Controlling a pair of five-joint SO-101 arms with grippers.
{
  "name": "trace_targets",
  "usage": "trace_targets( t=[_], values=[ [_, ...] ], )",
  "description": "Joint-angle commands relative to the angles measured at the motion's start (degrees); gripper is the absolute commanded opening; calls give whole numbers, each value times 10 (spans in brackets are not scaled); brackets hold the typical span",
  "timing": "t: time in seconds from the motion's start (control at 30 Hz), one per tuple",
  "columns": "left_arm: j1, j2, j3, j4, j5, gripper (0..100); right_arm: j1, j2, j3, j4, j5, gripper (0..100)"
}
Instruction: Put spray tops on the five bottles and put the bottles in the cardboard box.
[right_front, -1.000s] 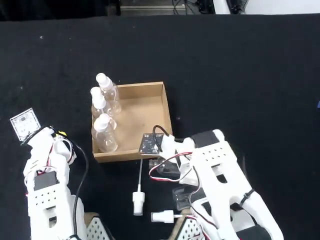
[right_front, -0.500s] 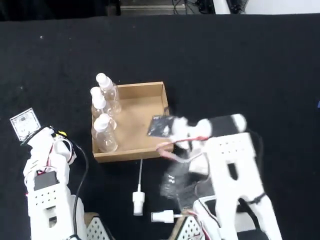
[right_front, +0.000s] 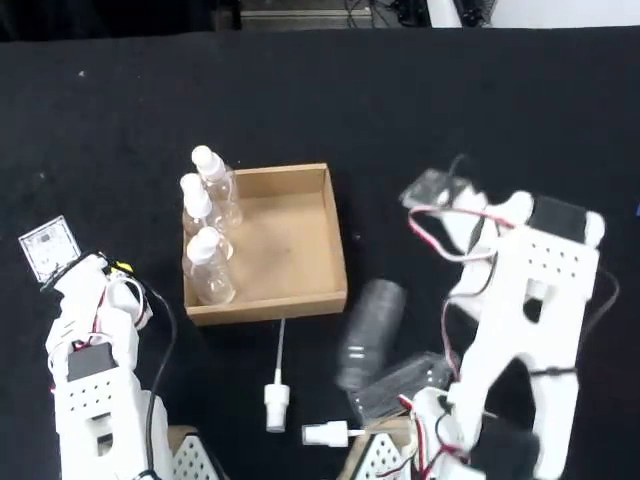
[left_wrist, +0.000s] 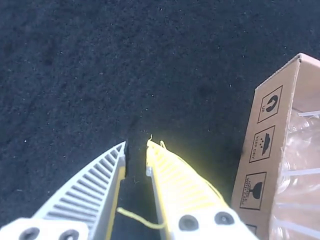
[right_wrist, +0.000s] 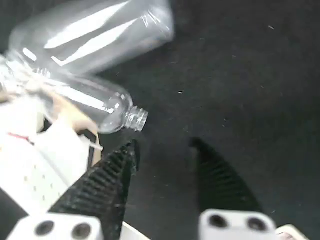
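- Table (right_front: 500, 100): black cloth lay under both grippers.
- Cardboard box (right_front: 336, 240): we noted its printed outer wall off to the side of the left gripper (left_wrist: 136, 145), beside the yellow-striped finger and apart from it. Those fingers nearly met, with only a slit between them, and held nothing.
- Right gripper (right_wrist: 164, 145): fingers were partly open and empty over bare cloth.
- Capped bottles (right_front: 207, 265): three stood upright inside the box, along the wall on the left gripper's side. We judged three of five finished.
- Nearer bottle (right_wrist: 95, 107): it was uncapped and on its side outside the box, just beyond the right fingertips. Its threaded neck was close to one tip without touching.
- Farther bottle (right_wrist: 95, 32): also uncapped and lying down, beyond the first.
- Spray top (right_front: 277, 397) and second spray top (right_front: 325, 433): both lay loose on the cloth, clear of all fingers.
- Remaining, in our judgement: two tops to fit, then two bottles to box.
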Motion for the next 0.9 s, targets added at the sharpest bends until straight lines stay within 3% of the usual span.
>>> trace_targets(
  t=[0.0, 0.07, 0.27, 0.4, 0.57, 0.87],
  values=[
    [2, 3, -21, -2, 1, 62, -22, 35, -83, -9, -135, 236],
    [1, 3, -21, -2, 1, 62, -54, 36, -87, -13, -129, 229],
    [1, 3, -21, -2, 1, 62, -149, 36, -38, 16, 105, 234],
    [1, 3, -21, -2, 1, 62, -226, 41, 33, 15, 196, 261],
    [1, 3, -21, -2, 1, 62, -292, 37, 109, -46, 200, 311],
    [1, 3, -22, -3, 1, 62, -303, 37, 233, -177, 176, 311]
  ],
)
